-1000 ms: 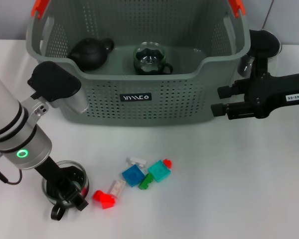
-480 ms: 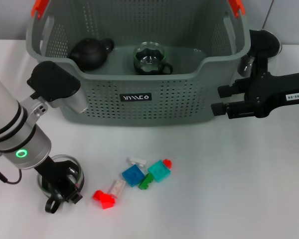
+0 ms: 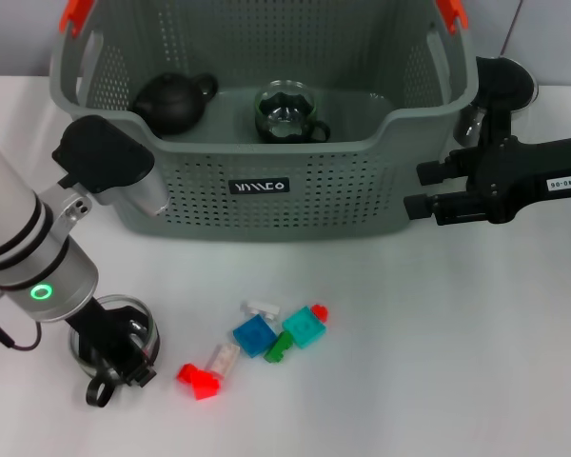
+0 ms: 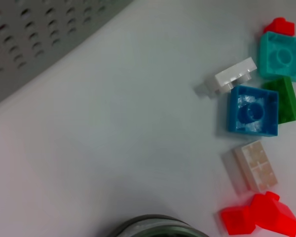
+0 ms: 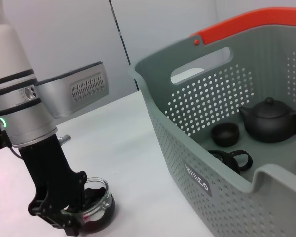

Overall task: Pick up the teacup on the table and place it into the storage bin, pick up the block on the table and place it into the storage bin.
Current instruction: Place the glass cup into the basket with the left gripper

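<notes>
A glass teacup (image 3: 124, 319) with a dark handle stands on the white table at the front left. My left gripper (image 3: 122, 367) reaches down onto it, and its black fingers are closed over the cup's rim. The right wrist view shows the same grip on the teacup (image 5: 96, 205). Its rim also shows in the left wrist view (image 4: 155, 228). Several blocks lie to the cup's right, among them a red one (image 3: 198, 379), a blue one (image 3: 254, 334) and a teal one (image 3: 305, 327). The grey-green storage bin (image 3: 266, 186) stands behind. My right gripper (image 3: 416, 190) is open and empty by the bin's right end.
The bin holds a black teapot (image 3: 171, 100), a glass cup (image 3: 287, 112) and a small dark cup (image 5: 225, 133). A green block (image 3: 279, 347) and white blocks (image 3: 263, 308) lie in the cluster. Bare table lies at the front right.
My left gripper closed on the teacup, which shifted a little left and away from the table's front edge, then held still. The right arm has not moved.
</notes>
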Available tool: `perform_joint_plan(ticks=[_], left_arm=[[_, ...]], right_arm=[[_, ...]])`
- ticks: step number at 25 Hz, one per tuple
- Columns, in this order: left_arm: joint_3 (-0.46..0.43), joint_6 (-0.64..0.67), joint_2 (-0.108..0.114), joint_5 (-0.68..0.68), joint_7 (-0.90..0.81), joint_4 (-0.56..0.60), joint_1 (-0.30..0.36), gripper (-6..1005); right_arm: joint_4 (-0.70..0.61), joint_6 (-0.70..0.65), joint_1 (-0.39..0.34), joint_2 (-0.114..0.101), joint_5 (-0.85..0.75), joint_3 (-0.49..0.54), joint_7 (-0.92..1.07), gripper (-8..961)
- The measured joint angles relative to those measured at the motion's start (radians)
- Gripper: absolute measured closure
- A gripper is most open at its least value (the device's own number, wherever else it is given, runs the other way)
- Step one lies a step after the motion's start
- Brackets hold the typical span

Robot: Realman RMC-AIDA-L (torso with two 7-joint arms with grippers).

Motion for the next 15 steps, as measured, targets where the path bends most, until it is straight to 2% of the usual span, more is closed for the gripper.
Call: perform_joint_plan(ticks=[8,9,15], left_arm=[[-0.008,0.083,-0.001,0.0,-0.012,0.1,0.009,910],[-0.011,0.123,-0.001,-0.001,-0.02,0.154,0.014,918],[-0.019,0.142,-0.002,0.001,-0.03,0.187,0.016,950]], right_arm=[[-0.002,-0.001,0.0,0.0,0.0,0.001,0.0,307],[-0.002,-0.001,0.0,0.0,0.0,0.001,0.0,307],[0.001,-0.002,0.0,-0.001,0.0,0.004,-0.013,309]])
